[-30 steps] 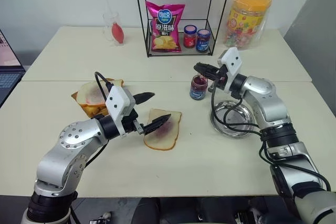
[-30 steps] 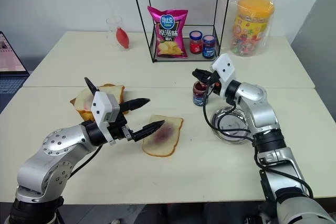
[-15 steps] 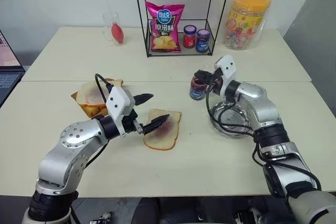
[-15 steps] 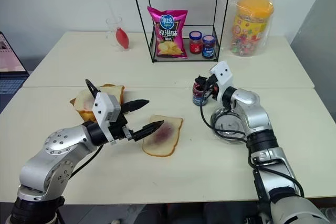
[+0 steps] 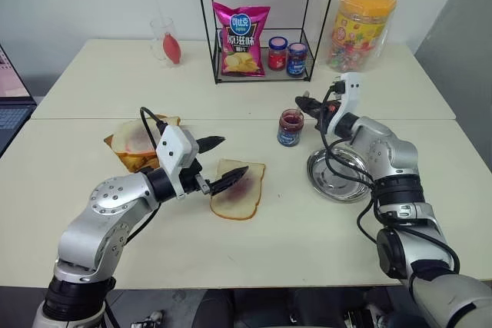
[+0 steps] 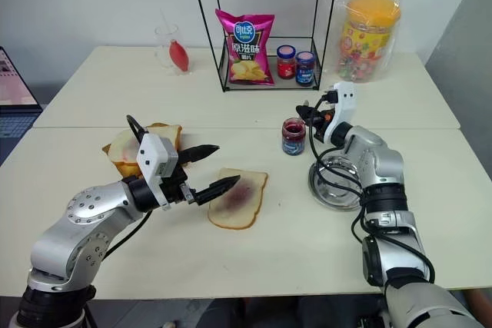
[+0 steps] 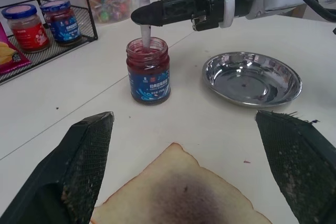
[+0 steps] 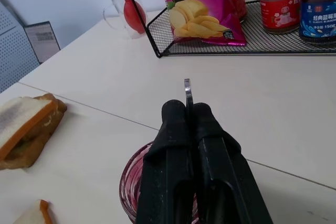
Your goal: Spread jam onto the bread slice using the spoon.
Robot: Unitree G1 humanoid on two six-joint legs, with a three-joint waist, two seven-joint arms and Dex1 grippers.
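The bread slice [image 5: 239, 190] lies flat on the near table, pale-crusted, with a purplish jam [image 7: 186, 201] patch at its centre. The left gripper [image 5: 217, 162] hovers at its left edge, fingers spread wide and holding nothing. Farther back stands the open glass jar [image 5: 290, 127], blue-labelled, with dark red jam inside. The right gripper [image 5: 306, 102] is clenched on the spoon [image 7: 145, 34], whose handle drops upright into the jar. A steel dish [image 5: 338, 174] sits right of the jar.

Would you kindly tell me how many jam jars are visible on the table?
4: a red-labelled jar, a blue-labelled jar and one partly hidden behind the chip bag on the wire rack's shelf, and an open jar beside the steel dish.
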